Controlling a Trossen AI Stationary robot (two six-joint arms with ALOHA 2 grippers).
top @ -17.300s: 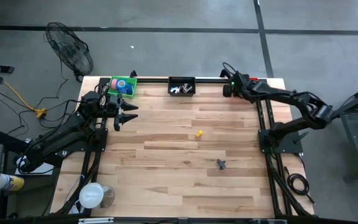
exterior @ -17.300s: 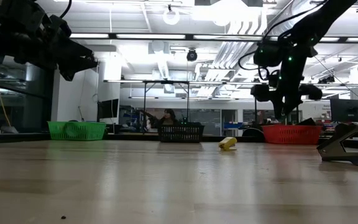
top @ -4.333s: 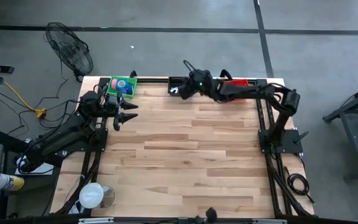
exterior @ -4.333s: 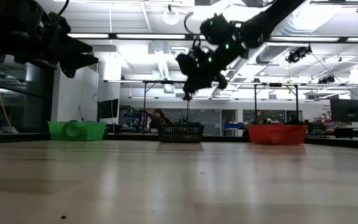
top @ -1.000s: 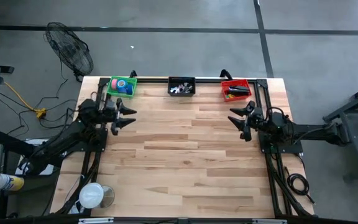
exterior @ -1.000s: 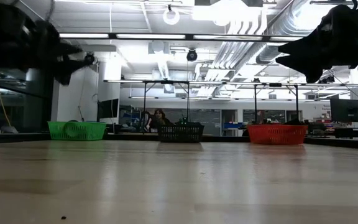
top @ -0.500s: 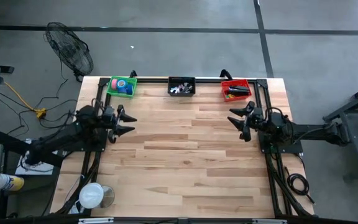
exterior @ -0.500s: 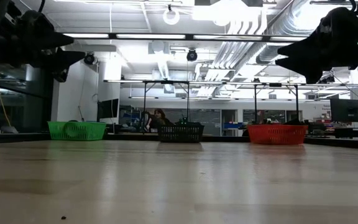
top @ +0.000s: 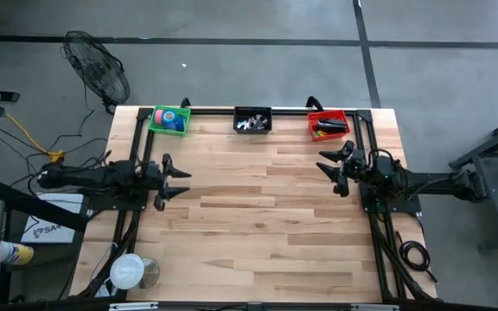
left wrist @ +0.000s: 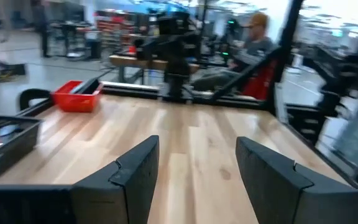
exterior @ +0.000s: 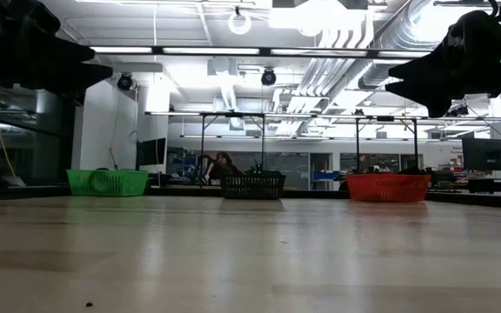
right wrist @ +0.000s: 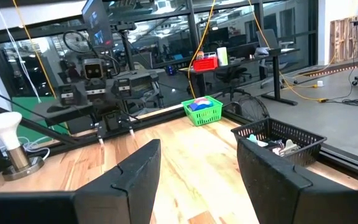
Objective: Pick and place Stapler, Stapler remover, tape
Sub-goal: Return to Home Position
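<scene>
Your left hand point(top: 180, 180) and right hand point(top: 328, 170) both hang half open and empty at opposite sides of the table point(top: 258, 225); the tape point(top: 171, 119) lies in the green bin point(top: 153, 122), far-left corner.

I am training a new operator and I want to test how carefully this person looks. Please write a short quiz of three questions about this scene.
1. True or false: the left gripper holds a tape roll.
2. Which bin holds the tape? A green, B black, C red.
3. Fill in: the right gripper is empty and ___.
Key: 1 false; 2 A, the green bin; 3 open.
</scene>
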